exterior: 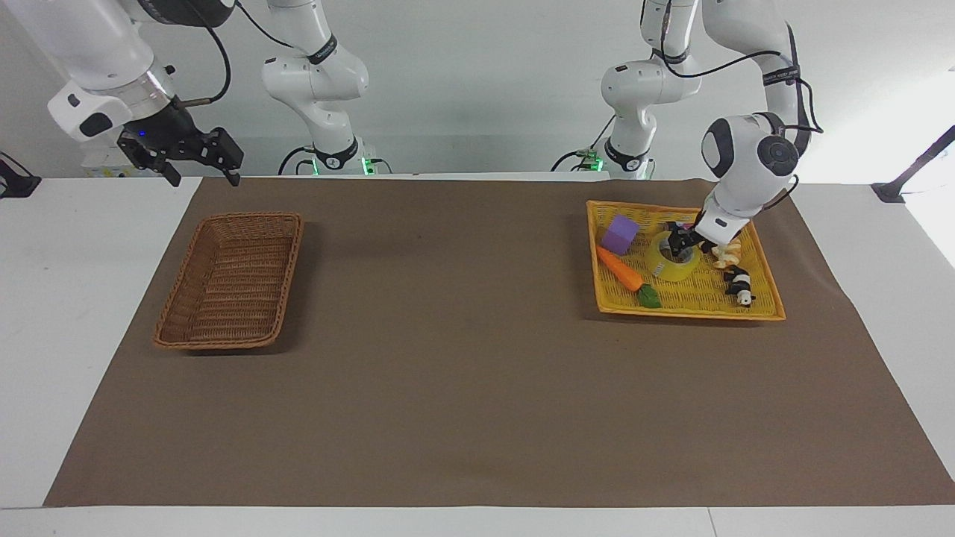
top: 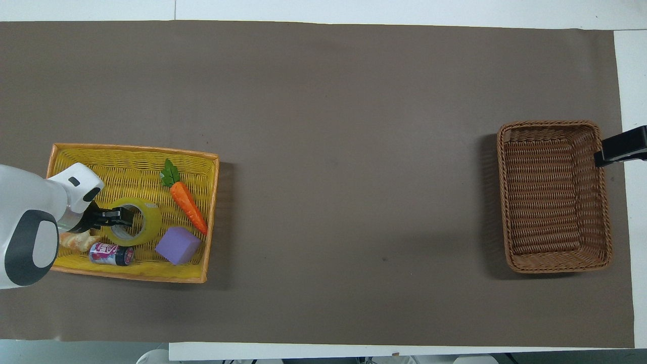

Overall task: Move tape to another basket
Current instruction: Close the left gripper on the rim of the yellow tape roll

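Yellow tape point(exterior: 673, 257) in yellow tray point(exterior: 768, 302) | L gripper point(exterior: 683, 242) at roll's rim, grip unclear | R gripper point(exterior: 200, 153) fingers apart, waits, holds nothing, near wicker basket point(exterior: 230, 279).

Mat point(exterior: 462, 358) between tray point(exterior: 690, 307) and basket point(exterior: 227, 280) lies open; carrot point(exterior: 621, 270), cube point(exterior: 621, 233), can point(top: 111, 254) crowd tape point(exterior: 671, 257).

No legible text, print on small can point(top: 111, 254) too small to read
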Motion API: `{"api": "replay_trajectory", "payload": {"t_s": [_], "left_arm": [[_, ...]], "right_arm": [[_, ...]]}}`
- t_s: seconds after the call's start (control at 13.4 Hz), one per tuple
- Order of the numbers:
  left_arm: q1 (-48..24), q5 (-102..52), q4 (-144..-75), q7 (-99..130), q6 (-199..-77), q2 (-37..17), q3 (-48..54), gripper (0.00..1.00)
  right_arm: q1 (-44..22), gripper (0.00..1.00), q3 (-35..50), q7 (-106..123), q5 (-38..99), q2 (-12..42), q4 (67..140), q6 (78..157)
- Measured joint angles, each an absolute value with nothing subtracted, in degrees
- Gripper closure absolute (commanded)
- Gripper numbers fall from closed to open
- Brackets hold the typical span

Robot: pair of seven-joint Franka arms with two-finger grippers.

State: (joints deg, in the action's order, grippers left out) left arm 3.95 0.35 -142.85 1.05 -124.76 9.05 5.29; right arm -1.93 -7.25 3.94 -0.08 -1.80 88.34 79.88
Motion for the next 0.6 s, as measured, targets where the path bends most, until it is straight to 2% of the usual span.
{"api": "replay_trajectory", "payload": {"t_s": [0.15, 0.37, 0.45, 0.52, 0.6], "left_arm": [[3.9, 0.3, -143.7, 1.1, -124.8, 9.0, 5.3, 0.40], [4.0, 0.3, -145.6, 1.2, -125.5, 9.0, 5.3, 0.43], [4.0, 0.3, -146.5, 1.3, -126.9, 9.0, 5.3, 0.56], [4.0, 0.3, -146.9, 1.4, -127.7, 9.0, 5.3, 0.79], [3.9, 0.2, -147.0, 1.5, -128.2, 9.0, 5.3, 0.94]], "right_arm": [[-1.9, 0.00, -7.3, 3.9, -0.1, -1.8, 88.3, 79.9], [-1.9, 0.00, -7.3, 3.9, -0.1, -1.8, 88.3, 79.9], [-1.9, 0.00, -7.3, 3.9, -0.1, -1.8, 88.3, 79.9], [-1.9, 0.00, -7.3, 3.9, -0.1, -1.8, 88.3, 79.9], [-1.9, 0.00, -7.3, 3.9, -0.1, -1.8, 88.3, 79.9]]}}
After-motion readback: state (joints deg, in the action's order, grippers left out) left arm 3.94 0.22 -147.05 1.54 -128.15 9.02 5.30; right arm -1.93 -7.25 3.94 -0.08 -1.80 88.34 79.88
